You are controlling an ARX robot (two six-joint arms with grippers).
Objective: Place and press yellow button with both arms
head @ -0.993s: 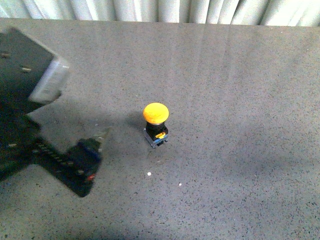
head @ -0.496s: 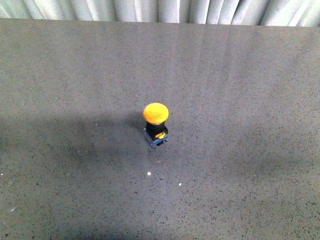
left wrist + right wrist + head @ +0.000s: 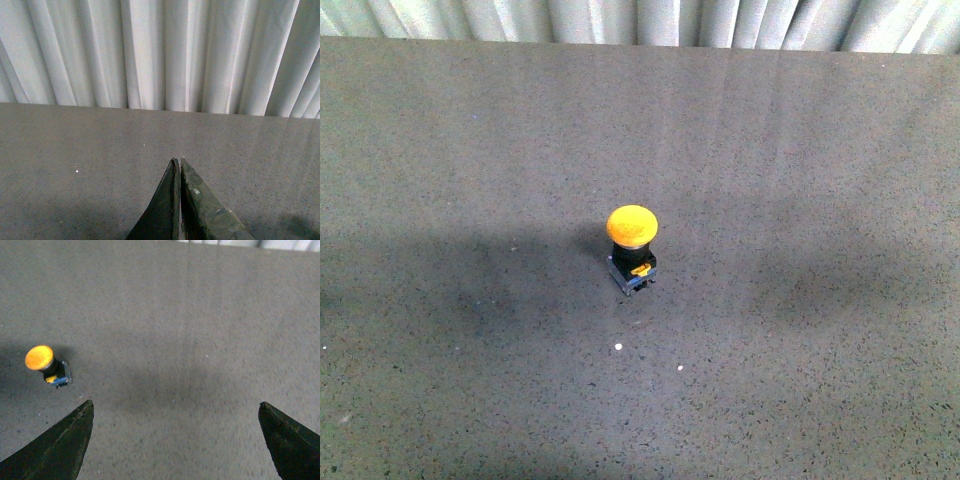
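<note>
The yellow button (image 3: 632,243) stands upright near the middle of the grey table, orange-yellow cap on a black body with a yellow-and-blue base. No arm shows in the front view. In the right wrist view the button (image 3: 45,364) stands beyond and to one side of my open, empty right gripper (image 3: 175,407), whose fingertips are spread wide above bare table. In the left wrist view my left gripper (image 3: 178,161) is shut with nothing between its fingers, above the table and facing the curtain; the button does not show there.
The speckled grey table (image 3: 800,180) runs back to a white pleated curtain (image 3: 650,20) along its far edge, which also fills the upper part of the left wrist view (image 3: 160,50). A few small white specks (image 3: 618,347) lie on the table in front of the button.
Two seconds ago the left arm filled the left side of the front view; it has since drawn out of that view. The button has not moved.
</note>
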